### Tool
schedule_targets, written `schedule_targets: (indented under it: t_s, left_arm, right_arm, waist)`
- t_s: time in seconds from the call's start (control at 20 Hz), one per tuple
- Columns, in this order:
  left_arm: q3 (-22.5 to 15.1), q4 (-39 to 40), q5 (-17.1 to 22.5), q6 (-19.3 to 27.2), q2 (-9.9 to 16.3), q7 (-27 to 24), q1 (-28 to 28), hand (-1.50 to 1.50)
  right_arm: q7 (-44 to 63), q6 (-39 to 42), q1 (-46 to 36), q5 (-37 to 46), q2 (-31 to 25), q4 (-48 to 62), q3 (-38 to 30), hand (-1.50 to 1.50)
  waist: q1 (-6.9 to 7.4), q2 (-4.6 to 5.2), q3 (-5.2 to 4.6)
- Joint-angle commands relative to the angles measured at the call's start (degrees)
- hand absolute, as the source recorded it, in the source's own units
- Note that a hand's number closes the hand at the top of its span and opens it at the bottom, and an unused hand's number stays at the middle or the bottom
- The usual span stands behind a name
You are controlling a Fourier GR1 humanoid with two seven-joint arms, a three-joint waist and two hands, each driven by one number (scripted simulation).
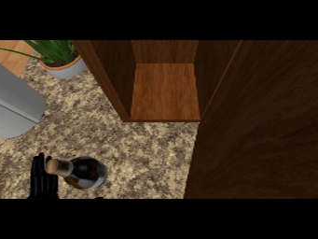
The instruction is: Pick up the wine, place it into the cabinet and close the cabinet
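We see the wine bottle [84, 172] standing upright on the speckled bench [141, 144], near the view's lower left, its cork-coloured top tilted towards us because we look steeply down on it. It is well apart from the wooden cabinet [165, 88], which stands open further back with its bare shelf facing the bottle. We judge the gap sensible: the bottle has free space around it for a grasp, and the open front gives a straight path inward. The cabinet door [265, 126] is swung wide and fills the right side of the view, so it stays out of the way until the bottle is inside.

Our left hand [43, 177] comes up from the lower edge just beside the bottle, on its left. The dark fingers stand straight and apart, close against the neck, and we cannot tell whether they touch it. Nothing is curled round the bottle; the hand holds nothing. We judge that the grasp is not yet made and the whole task remains ahead.

Our right hand does not show. A potted plant [61, 58] and a grey appliance [6, 102] sit at the back left, away from the route.
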Motion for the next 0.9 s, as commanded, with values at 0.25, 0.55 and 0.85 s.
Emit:
schedule_targets:
  t_s: [0.25,0.55,0.85]
  left_arm:
    - [3.03,14.95,3.96,-4.30,-0.85,-8.91,-3.68,-1.50]
    - [6.48,20.84,8.04,-9.01,-0.46,-9.65,-8.08,-1.50]
    - [9.19,31.78,7.72,-12.74,0.85,-15.09,-13.71,-1.50]
  right_arm:
    - [5.09,0.57,4.14,-6.62,-0.88,-9.76,-3.11,-1.50]
    - [10.96,-2.82,-2.26,-3.37,-1.26,-9.78,-0.28,-1.50]
    - [10.08,-2.79,-2.54,-3.17,-1.38,-8.20,-0.14,-1.50]
  waist:
    - [-0.40,-0.01,0.02]
    - [-0.52,-0.18,-0.04]
    - [-0.41,-0.06,-0.03]
